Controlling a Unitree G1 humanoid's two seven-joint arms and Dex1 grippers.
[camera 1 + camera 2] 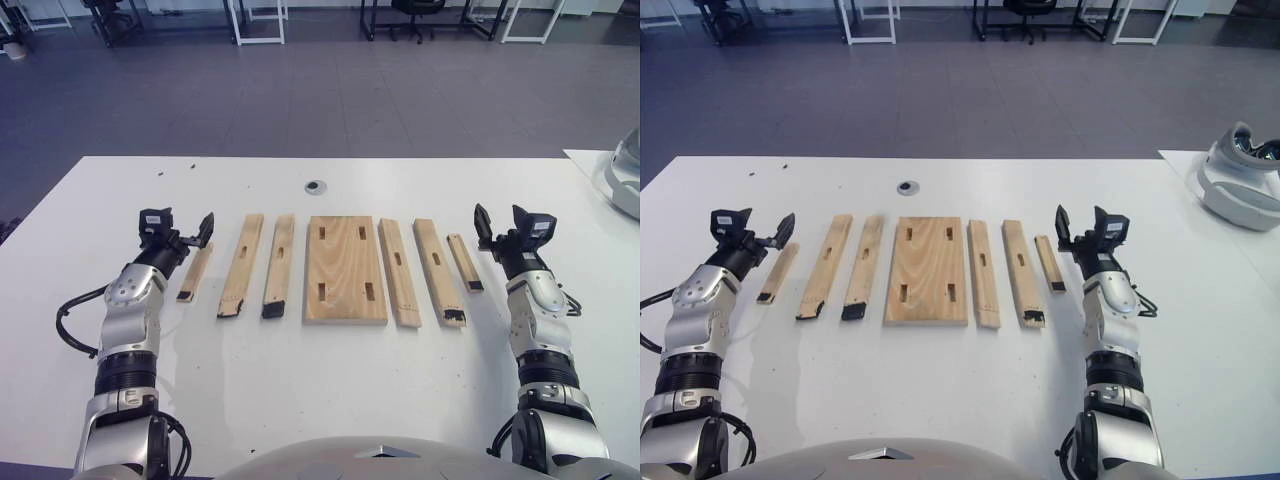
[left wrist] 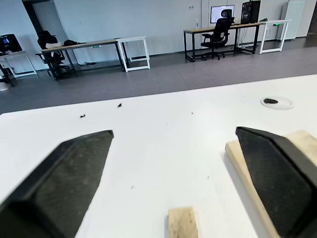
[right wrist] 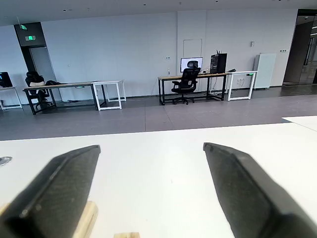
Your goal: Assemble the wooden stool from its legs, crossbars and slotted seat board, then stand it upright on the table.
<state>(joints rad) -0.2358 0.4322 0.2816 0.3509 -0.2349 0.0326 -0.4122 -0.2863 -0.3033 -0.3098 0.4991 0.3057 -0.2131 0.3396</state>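
Starting is all we can call this step: nothing is joined yet. On the broad white table [image 1: 300, 400], the pale rectangular wooden seat board with 4 slots [image 1: 345, 270] lies flat, and we place everything by it.

- **Long pieces:** 2 long slotted wooden pieces lie left of the board [image 1: 242, 262] [image 1: 279, 263], and 2 more lie to its right [image 1: 399, 270] [image 1: 439, 270].
- **Short bars:** 1 short wooden bar lies beyond each pair, left [image 1: 195, 272] and right [image 1: 464, 261].
- **Grippers:** the left gripper [image 1: 185, 225] sits over the left bar's far end, and the right gripper [image 1: 500, 222] sits just outside the right bar. Both have fingers apart and hold nothing.

Next, we judge, comes closing on 1 piece and mating it to a slot. Bare tabletop nearer us than the board gives working room, and every edge lies well away from the parts.
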